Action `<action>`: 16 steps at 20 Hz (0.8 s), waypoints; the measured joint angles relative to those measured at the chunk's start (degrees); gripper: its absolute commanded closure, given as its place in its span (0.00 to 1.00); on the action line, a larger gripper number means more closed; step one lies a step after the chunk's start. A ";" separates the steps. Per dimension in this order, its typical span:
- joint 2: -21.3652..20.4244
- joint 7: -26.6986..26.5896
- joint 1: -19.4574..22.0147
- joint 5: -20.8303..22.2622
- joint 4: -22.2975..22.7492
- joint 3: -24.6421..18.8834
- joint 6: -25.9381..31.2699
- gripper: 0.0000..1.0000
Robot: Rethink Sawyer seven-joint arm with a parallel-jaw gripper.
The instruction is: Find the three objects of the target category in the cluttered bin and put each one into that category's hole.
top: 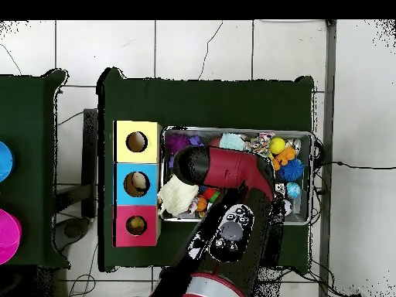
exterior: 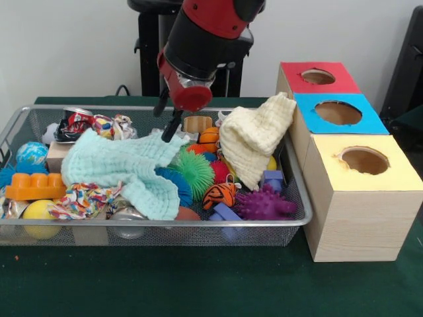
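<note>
The wire mesh bin [exterior: 198, 232] is full of toys and cloths. My gripper [exterior: 170, 129] hangs from the red and black arm over the bin's back middle. It is just above the edge of a mint cloth [exterior: 125, 168] and to the left of a wooden block [exterior: 197, 123]. Three wooden boxes stand at the bin's right, each with a round hole in its top: red [exterior: 317, 78], blue [exterior: 338, 112] and yellow [exterior: 363, 162]. In the overhead view the arm [top: 224, 170] covers the gripper and the middle of the bin [top: 311, 186].
A cream cloth [exterior: 254, 135] drapes over the bin's right end. Around it lie a green spiky ball [exterior: 195, 170], a purple spiky toy [exterior: 264, 203], a striped ball [exterior: 219, 195], an orange brick [exterior: 34, 186], a globe ball [exterior: 32, 153] and a crushed can [exterior: 76, 122].
</note>
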State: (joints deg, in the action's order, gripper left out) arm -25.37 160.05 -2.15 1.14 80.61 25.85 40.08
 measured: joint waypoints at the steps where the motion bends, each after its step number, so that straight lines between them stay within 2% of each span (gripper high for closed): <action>1: -0.27 0.00 0.06 -0.02 -0.01 -0.23 0.00 0.00; 10: -4.24 0.00 3.16 -0.71 0.01 -7.38 -0.01 0.00; 16: -4.12 0.00 3.82 -0.66 0.07 -10.55 -1.09 0.00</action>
State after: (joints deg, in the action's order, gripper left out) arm -29.49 160.05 1.67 0.48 80.67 15.31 38.99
